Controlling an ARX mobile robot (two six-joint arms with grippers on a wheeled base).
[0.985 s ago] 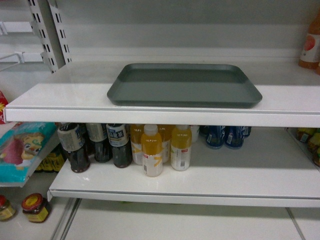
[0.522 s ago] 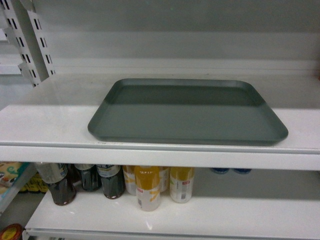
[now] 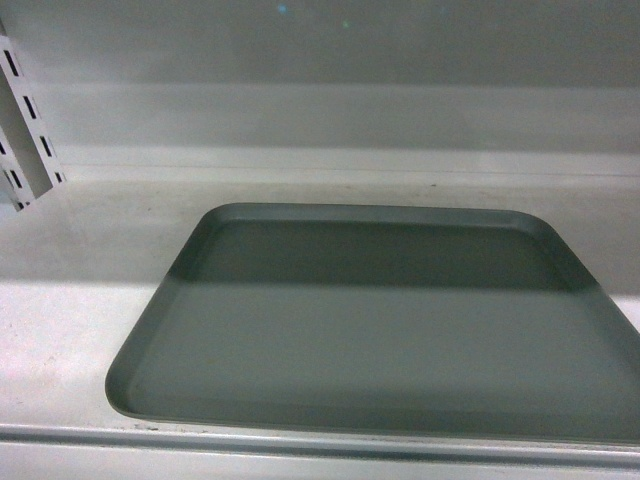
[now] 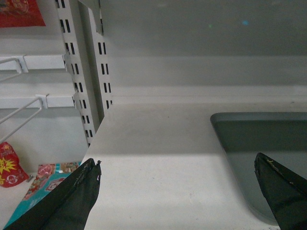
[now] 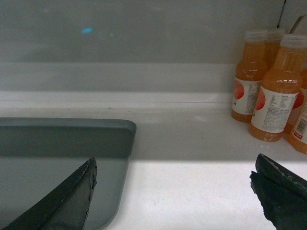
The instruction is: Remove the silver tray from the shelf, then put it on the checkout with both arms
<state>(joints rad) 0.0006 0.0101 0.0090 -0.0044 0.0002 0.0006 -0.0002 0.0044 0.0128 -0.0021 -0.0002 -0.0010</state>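
Closer than a second ago, the dull grey rectangular metal tray point(image 3: 375, 325) lies flat on the white shelf board point(image 3: 70, 300), between the wide-spread left gripper point(image 4: 177, 187) and right gripper point(image 5: 175, 187).

The head camera sits close, looking slightly down at the tray point(image 3: 380, 320) on the shelf point(image 3: 60, 320). The left wrist camera looks level along the shelf, catching the tray's left end at 3 o'clock. The right wrist camera takes its right end at 9 o'clock, bottles point(image 5: 273, 91) at 2 o'clock.
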